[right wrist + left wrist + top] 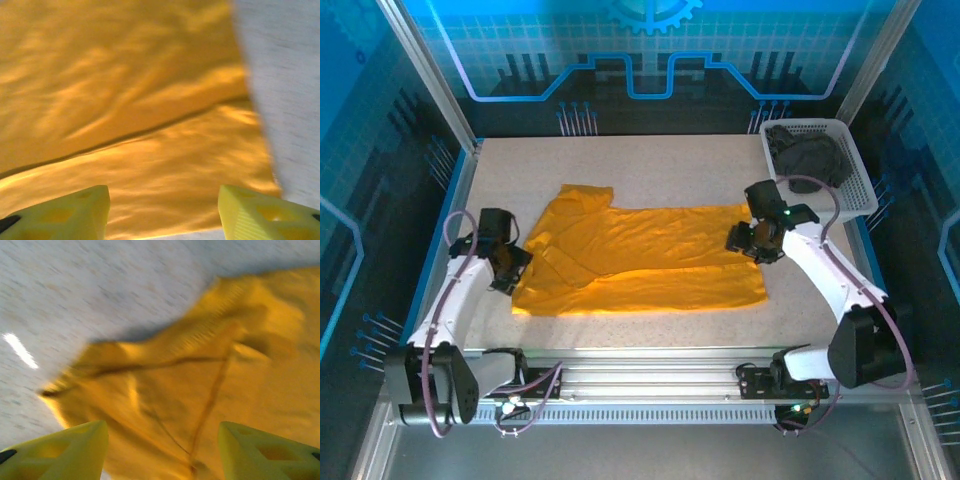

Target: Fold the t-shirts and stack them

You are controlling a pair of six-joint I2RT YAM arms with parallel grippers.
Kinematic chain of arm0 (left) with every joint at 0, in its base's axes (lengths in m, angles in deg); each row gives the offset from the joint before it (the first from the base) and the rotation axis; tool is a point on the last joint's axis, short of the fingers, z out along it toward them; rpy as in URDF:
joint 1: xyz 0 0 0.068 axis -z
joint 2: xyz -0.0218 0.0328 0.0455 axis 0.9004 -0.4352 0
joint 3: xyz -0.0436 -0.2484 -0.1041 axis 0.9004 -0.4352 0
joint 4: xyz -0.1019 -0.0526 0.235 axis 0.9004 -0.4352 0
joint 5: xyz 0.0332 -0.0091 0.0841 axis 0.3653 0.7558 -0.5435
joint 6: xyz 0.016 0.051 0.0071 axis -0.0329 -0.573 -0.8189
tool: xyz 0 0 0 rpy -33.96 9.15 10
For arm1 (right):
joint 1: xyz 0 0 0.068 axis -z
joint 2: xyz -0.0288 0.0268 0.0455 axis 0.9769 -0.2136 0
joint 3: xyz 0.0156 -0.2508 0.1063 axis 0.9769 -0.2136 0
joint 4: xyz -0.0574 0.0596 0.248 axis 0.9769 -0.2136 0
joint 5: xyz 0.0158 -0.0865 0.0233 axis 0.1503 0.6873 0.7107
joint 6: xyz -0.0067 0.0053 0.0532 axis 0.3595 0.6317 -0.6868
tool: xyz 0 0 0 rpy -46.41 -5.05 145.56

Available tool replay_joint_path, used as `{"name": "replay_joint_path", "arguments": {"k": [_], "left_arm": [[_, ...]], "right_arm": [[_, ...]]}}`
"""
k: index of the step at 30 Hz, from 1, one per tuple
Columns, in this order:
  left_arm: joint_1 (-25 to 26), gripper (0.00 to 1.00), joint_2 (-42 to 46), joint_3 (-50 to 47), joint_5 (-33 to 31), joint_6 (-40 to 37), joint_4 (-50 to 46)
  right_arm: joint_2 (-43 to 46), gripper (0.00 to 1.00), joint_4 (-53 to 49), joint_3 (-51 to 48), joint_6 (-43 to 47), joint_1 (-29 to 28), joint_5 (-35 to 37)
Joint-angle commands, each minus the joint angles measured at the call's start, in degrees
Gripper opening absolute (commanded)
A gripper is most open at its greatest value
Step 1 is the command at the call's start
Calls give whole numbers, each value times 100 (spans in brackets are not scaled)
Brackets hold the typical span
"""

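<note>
Your mustard-orange t-shirt [640,255] lies flat on the desk [650,160], its long axis running left to right between both arms, with the sleeve end by the left jaws and the hem end by the right jaws, both pairs spread and pinching nothing.

Mustard-orange shirt [640,262] flat on table [620,165], grey shirt [807,155] in white basket [861,183]
</note>
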Motion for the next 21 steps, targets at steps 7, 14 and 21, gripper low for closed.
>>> {"name": "replay_joint_path", "arguments": {"k": [7,14,21], "left_arm": [[1582,66,-865,-863,1214,2256,2088],[1654,49,-1631,-698,1323,2094,2290],[1832,30,-1874,-247,1256,1978,2163]], "right_arm": [[-243,63,1857,-176,129,-1147,-2519],[-378,62,1908,-262,8,-1266,-2435],[-434,60,1763,-246,22,-1248,-2299]]}}
